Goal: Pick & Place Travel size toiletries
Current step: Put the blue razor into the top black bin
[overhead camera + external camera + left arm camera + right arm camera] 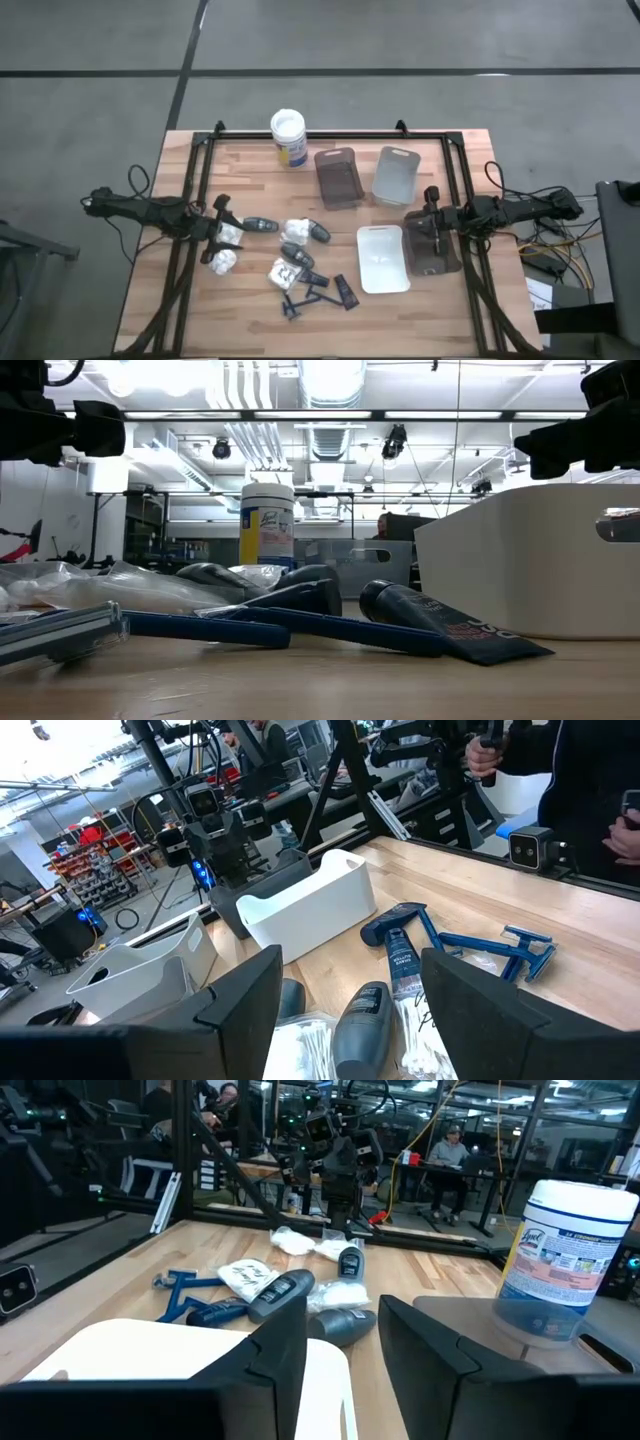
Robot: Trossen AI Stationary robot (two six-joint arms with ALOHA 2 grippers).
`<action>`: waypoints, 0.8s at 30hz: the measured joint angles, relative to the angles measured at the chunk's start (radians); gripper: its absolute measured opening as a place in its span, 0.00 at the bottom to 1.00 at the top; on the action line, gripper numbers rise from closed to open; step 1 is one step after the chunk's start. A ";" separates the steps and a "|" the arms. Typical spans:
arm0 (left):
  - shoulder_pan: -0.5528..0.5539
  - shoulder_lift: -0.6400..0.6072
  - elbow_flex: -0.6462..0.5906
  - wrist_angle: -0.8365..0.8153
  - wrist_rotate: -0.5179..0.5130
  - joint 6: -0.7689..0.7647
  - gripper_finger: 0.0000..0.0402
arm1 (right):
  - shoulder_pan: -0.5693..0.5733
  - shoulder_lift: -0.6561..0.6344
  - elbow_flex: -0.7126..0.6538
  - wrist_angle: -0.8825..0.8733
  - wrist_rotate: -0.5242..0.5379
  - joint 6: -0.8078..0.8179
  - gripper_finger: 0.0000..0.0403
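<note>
The toiletries lie scattered on the wooden table between the arms. They include dark grey oval bottles (318,232), white lumpy packets (296,230), black tubes (346,291) and blue razors (305,300). My left gripper (224,228) is open at the table's left side, with two white packets (222,262) close beside it. In the left wrist view its fingers (240,1010) stand apart above a dark bottle (362,1020) and a packet. My right gripper (425,218) is open above a dark tray (440,258) on the right. In the right wrist view it (345,1350) looks over the white tray (180,1350).
A white tray (383,258) lies next to the dark one. A dark grey tray (337,177) and a light grey tray (395,175) sit toward the far edge, with a white-lidded tub (288,137) to their left. A black frame runs round the table. People show in the room beyond.
</note>
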 joint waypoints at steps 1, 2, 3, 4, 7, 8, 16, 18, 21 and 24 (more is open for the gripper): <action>0.000 0.000 0.000 0.000 0.000 0.000 0.61 | 0.000 0.000 0.000 0.000 0.000 0.000 0.32; 0.000 0.000 0.000 0.000 0.000 0.000 0.61 | 0.000 0.000 0.000 0.000 0.000 0.000 0.33; 0.000 0.000 0.000 0.000 0.000 0.000 0.61 | 0.000 0.000 0.000 0.000 0.000 0.000 0.34; 0.000 0.000 0.000 0.000 0.000 0.000 0.61 | 0.000 0.000 0.000 0.000 0.000 0.000 0.34; 0.000 0.000 0.000 0.000 0.000 0.000 0.61 | 0.000 0.000 0.000 0.000 0.000 -0.022 0.36; 0.000 0.000 0.000 0.000 0.000 0.000 0.61 | 0.000 0.000 0.000 0.000 0.000 -0.035 0.37; 0.000 0.000 0.000 0.000 0.000 0.000 0.61 | 0.000 0.000 0.000 -0.006 0.001 -0.108 0.41; 0.000 0.000 0.000 0.000 0.000 0.000 0.61 | 0.000 0.000 0.000 -0.007 0.001 -0.079 0.42; 0.000 0.000 0.000 0.000 0.000 0.000 0.61 | 0.000 0.000 0.000 -0.007 0.000 -0.036 0.44; 0.000 0.000 0.000 0.000 0.000 0.000 0.61 | 0.000 0.000 0.000 -0.007 0.000 -0.005 0.45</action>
